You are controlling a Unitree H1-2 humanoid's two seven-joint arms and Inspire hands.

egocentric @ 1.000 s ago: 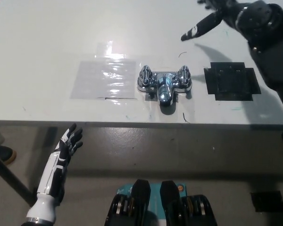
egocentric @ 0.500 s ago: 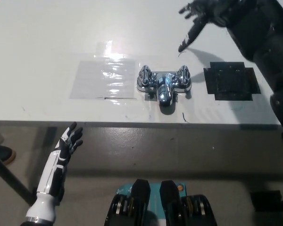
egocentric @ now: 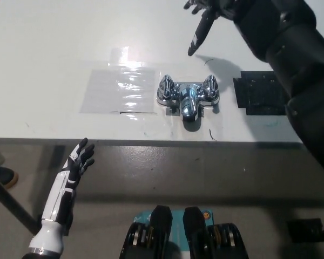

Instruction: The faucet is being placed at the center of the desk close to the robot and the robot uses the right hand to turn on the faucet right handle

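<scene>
**Black right hand hovering beyond the faucet, right handle untouched**

The chrome faucet [egocentric: 188, 97] is sitting on the white desk [egocentric: 54, 54], about midway along it and near the edge closest to the robot. Its spout [egocentric: 189, 109] is pointing toward that edge. The right handle [egocentric: 210, 88] and the left handle [egocentric: 167, 88] are standing on either side of the spout, and nothing is touching them.

The black right hand [egocentric: 204, 16] is hanging above the far part of the desk, beyond the faucet and well apart from it. It is holding nothing. Its fingers [egocentric: 196, 39] are spread, with one long finger stretching down toward the desk surface and the others showing only partly at the top edge of the view. The right arm [egocentric: 283, 59] is reaching in from the right and is covering part of a black square patch [egocentric: 256, 96] that is lying just beside the faucet.

On the other side of the faucet, a clear shiny sheet [egocentric: 119, 89] is lying flat on the desk and catching the light.

The white left hand [egocentric: 79, 161] is resting below the desk's near edge at the lower left, with its fingers apart and empty.
</scene>
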